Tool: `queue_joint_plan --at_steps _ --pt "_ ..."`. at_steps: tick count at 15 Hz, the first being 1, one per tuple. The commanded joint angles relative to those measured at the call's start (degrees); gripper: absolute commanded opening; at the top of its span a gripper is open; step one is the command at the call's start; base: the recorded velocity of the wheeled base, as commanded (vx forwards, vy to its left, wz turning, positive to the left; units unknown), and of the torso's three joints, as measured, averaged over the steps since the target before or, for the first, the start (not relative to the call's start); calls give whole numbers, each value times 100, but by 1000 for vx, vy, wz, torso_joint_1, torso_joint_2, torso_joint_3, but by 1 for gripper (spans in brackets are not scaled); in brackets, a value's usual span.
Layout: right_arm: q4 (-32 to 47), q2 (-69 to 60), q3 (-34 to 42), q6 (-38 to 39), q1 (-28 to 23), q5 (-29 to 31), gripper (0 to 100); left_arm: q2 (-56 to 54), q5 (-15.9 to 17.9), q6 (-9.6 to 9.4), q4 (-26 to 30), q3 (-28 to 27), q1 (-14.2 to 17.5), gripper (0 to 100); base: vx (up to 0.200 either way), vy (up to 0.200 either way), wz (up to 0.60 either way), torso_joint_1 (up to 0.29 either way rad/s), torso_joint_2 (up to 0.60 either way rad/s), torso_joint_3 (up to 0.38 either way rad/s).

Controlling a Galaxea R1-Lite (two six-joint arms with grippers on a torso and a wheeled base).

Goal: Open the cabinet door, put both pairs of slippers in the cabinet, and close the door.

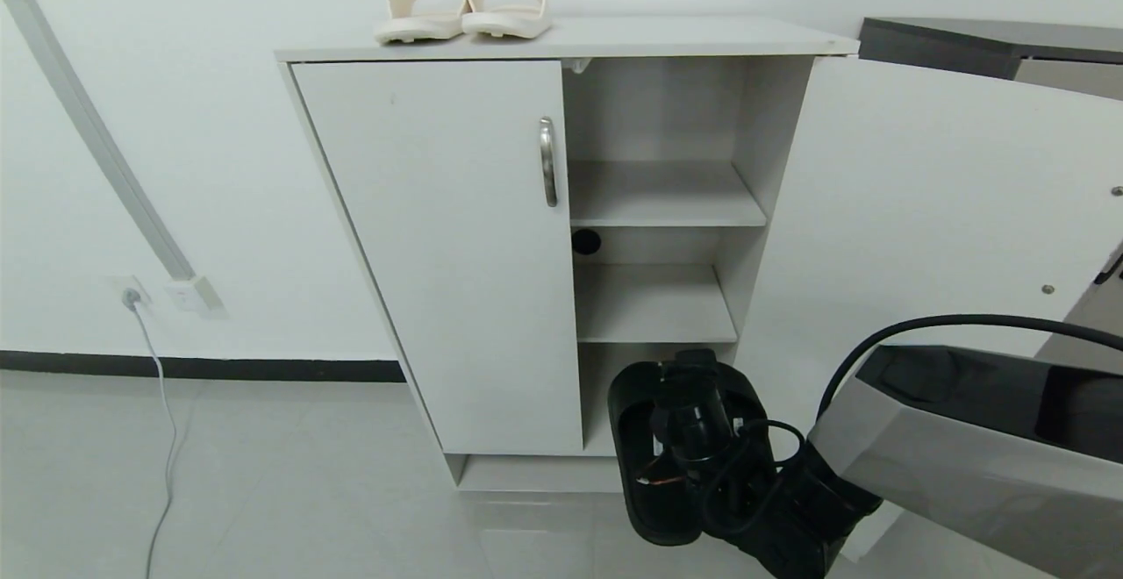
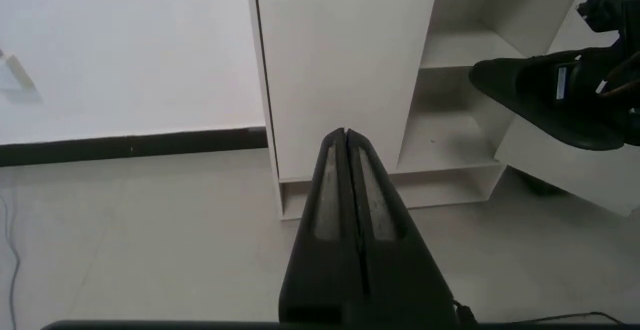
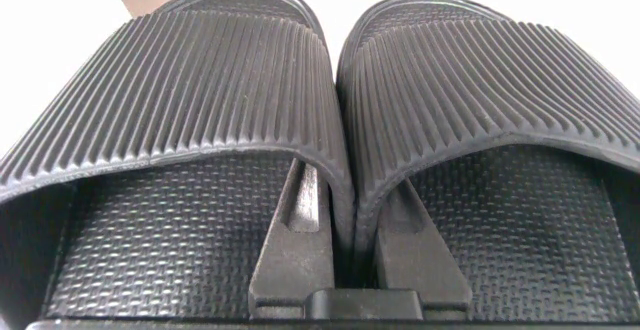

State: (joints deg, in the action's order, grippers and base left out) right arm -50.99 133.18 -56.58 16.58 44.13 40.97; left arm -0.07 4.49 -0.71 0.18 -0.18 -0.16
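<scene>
A white cabinet (image 1: pixel 439 254) stands against the wall, its left door closed and its right door (image 1: pixel 921 210) swung wide open. Bare shelves (image 1: pixel 654 307) show inside. A cream pair of slippers (image 1: pixel 462 7) rests on the cabinet top. My right gripper (image 1: pixel 693 425) holds the black pair of slippers (image 1: pixel 654 474) low in front of the bottom compartment, soles toward the floor side. Its fingers (image 3: pixel 300 230) pinch the two touching inner edges of the black slippers (image 3: pixel 200 100). My left gripper (image 2: pixel 345 185) is shut on nothing, well above the floor, facing the cabinet base; the black slippers (image 2: pixel 550 95) show beyond it.
A wall socket (image 1: pixel 132 296) with a grey cable trailing over the floor sits left of the cabinet. A grey unit (image 1: pixel 965 39) stands behind the open door. Tiled floor (image 1: pixel 263 491) lies open to the left. The closed door carries a metal handle (image 1: pixel 547 162).
</scene>
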Motion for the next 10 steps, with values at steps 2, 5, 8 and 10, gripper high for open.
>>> queue_joint_plan --at_steps 2,5,8,10 --pt "2 24 -3 3 8 -2 0 7 0 -8 -1 1 -2 0 0 0 0 2 0 -195" --pt "-25 85 -11 12 -1 -2 0 7 0 -8 -1 -8 -2 0 0 0 0 4 4 -191" --pt "-104 111 6 21 -10 -89 0 7 0 -8 -1 1 -2 0 0 0 0 2 5 -193" --pt "-605 182 33 -32 -18 -37 0 7 0 -17 -1 1 -2 0 0 0 0 5 0 -190"
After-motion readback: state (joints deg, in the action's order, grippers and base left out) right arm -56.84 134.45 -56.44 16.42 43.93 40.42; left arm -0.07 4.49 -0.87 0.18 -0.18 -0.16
